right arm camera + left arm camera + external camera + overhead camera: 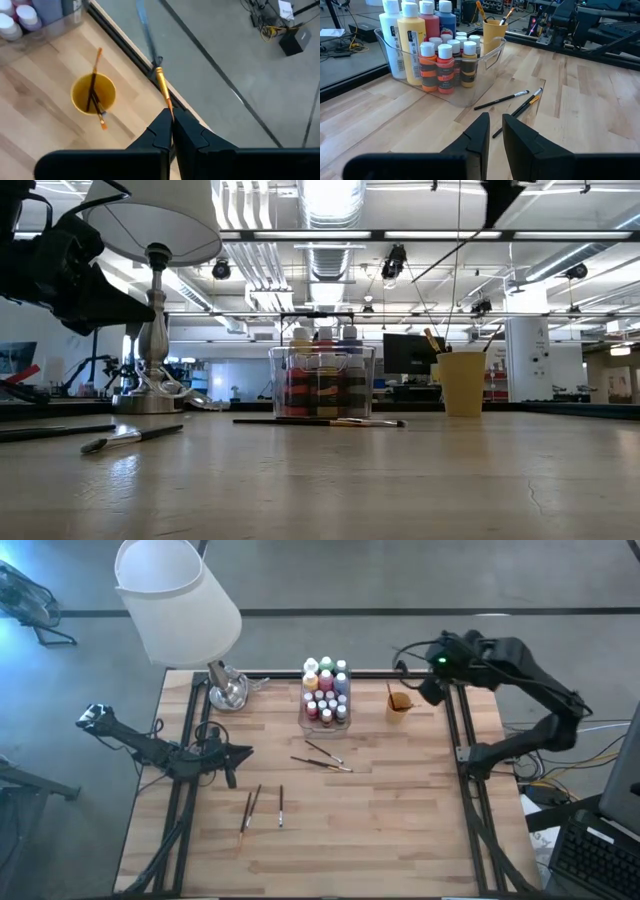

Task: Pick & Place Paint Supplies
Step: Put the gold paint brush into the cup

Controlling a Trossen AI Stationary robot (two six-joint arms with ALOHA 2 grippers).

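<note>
As the right gripper (171, 131) hung above the table's far right edge, its fingers were pinched together on a thin paintbrush (163, 91) with a gold ferrule, carried just beside the orange cup (399, 701) that already held 2 brushes (94, 95). Judged from this, the step in hand was ferrying a brush to the cup; the next move called for lining the brush up over the cup's mouth and lowering it before letting go.

Near the table's left side, the left gripper (492, 131) waited low over the wood with a narrow gap between its fingers, holding nothing. 3 brushes (324, 758) lay mid-table just in front of the clear plastic box (303, 712), 3 more (262, 807) nearer the front edge. Paint bottles (445, 60) with white caps stood packed inside the box. Their labels carried barcodes and small print that could not be read; no brand name showed.
</note>
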